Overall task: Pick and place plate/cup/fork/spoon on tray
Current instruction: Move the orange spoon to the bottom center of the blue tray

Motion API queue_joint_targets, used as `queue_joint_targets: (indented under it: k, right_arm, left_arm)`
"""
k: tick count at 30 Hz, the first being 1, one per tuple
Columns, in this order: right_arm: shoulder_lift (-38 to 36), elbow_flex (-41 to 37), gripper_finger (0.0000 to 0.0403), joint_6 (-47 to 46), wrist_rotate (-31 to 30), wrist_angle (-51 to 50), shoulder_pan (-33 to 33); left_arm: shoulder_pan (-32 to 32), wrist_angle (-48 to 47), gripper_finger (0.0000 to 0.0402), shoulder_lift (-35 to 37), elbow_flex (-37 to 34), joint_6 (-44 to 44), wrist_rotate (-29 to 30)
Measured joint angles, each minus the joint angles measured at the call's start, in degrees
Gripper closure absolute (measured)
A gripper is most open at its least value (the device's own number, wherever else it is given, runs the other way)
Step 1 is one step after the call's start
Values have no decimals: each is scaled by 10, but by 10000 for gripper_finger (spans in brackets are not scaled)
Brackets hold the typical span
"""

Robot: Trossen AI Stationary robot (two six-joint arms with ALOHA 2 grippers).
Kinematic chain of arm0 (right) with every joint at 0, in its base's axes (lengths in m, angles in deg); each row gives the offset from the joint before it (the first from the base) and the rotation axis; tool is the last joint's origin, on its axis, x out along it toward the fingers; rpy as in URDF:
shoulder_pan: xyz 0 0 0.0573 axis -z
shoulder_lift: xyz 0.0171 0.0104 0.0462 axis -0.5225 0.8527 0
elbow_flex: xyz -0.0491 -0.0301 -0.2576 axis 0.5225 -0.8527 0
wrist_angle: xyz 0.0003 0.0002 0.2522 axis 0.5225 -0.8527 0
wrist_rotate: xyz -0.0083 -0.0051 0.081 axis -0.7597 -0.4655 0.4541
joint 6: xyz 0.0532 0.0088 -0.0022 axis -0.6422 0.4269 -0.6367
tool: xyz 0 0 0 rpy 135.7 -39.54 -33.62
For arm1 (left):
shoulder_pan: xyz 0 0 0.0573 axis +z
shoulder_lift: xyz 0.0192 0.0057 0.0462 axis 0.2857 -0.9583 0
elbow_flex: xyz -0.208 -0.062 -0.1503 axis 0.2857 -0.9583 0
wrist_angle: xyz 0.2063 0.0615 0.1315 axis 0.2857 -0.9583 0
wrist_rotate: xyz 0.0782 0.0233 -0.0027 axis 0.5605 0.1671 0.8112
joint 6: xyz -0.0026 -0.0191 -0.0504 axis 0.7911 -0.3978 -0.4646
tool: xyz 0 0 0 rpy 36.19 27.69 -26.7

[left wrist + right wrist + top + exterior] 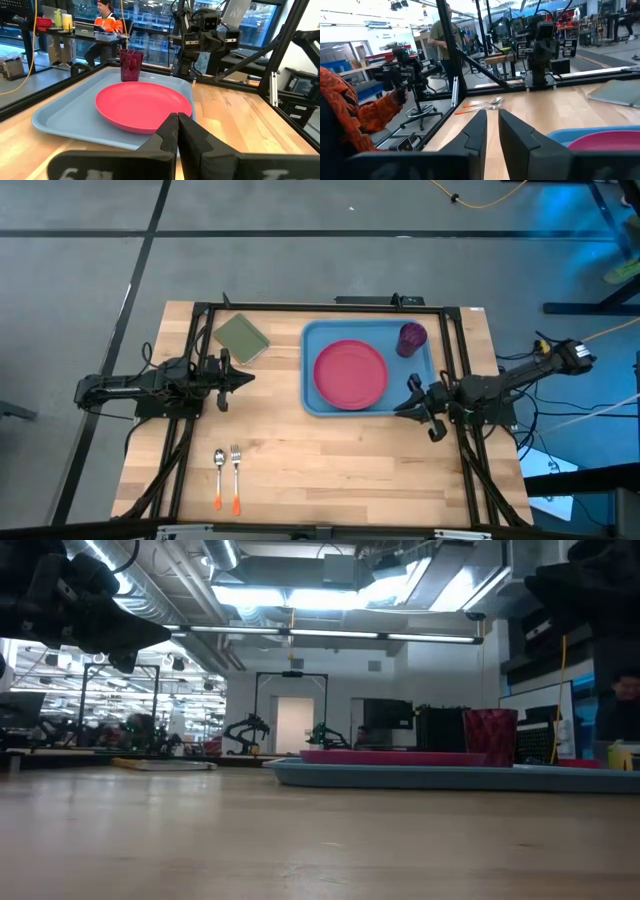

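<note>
Wooden table (330, 460); tray (312, 370) on it; lab room behind

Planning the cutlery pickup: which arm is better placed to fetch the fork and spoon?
Left. The fork and spoon lie on the left gripper's side; the right gripper waits beside the tray.

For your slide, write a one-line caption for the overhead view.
Plate and cup sit on the tray; fork and spoon wait on the table.
</note>
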Motion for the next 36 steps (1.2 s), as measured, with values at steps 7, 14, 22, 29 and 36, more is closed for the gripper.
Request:
queue_joint_targets:
  k: [7,14,22,29,36]
  right_arm:
    - [-33,0,350,42,0,-31,3]
    - [-85,0,350,36,-39,-132,51]
    - [-121,0,350,35,-22,-175,118]
    - [-123,1,350,59,-2,-188,137]
    - [-122,1,350,22,0,-206,137]
  left_arm:
    - [0,0,401,0,0,0,0]
    - [0,0,401,0,0,0,0]
    - [0,0,401,0,0,0,0]
    - [0,51,401,0,0,-49,2]
    - [0,128,401,0,0,-4,42]
